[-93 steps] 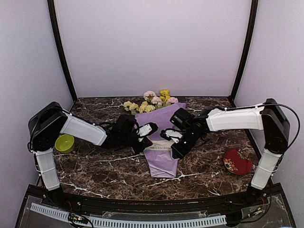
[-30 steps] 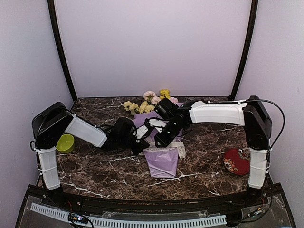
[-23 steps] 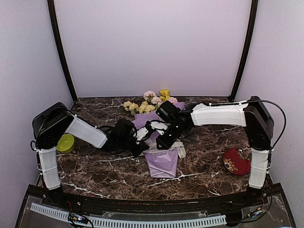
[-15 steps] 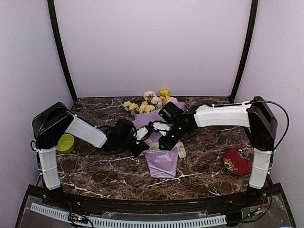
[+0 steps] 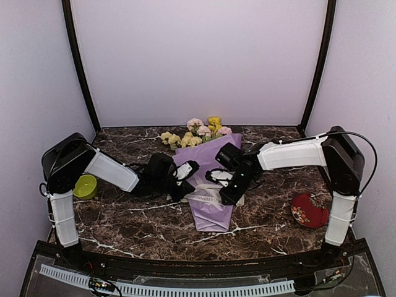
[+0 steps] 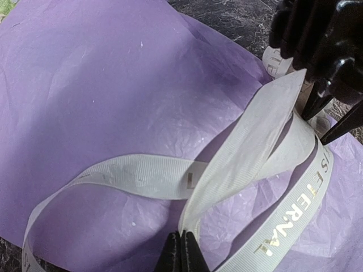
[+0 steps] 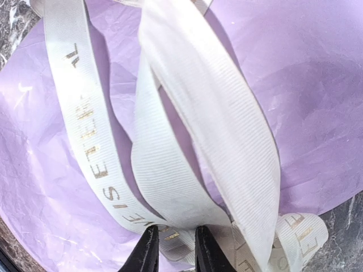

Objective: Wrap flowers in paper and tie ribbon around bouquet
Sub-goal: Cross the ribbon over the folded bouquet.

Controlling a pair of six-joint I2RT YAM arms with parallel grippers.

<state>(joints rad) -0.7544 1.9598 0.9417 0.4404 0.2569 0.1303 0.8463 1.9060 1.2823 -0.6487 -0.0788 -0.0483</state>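
On my screen the biggest thing is the dark marble table (image 5: 124, 216), and the two arms reach in from both sides to its middle. There the paper (image 5: 210, 213) lies as a lilac cone. Its narrow end points to the near edge and its wide end opens to the back wall. The flowers (image 5: 197, 133), pale yellow, bright yellow and pink, come out of the wide end and rest near the back of the table. The ribbon (image 5: 207, 197) lies across the lower half of the cone, and in the wrist views it makes loose loops on top of the purple sheet, with gold letters on one strand. A red dish (image 5: 308, 210) sits at the right side and a green bowl (image 5: 84, 185) at the left, both well apart from the bouquet. The left gripper (image 6: 182, 249) is clenched, its tips pressed together on a strand of the ribbon just above the paper. The right gripper (image 7: 173, 246) has its fingers a little apart with ribbon strands running to the gap. I cannot tell if it really clamps them.
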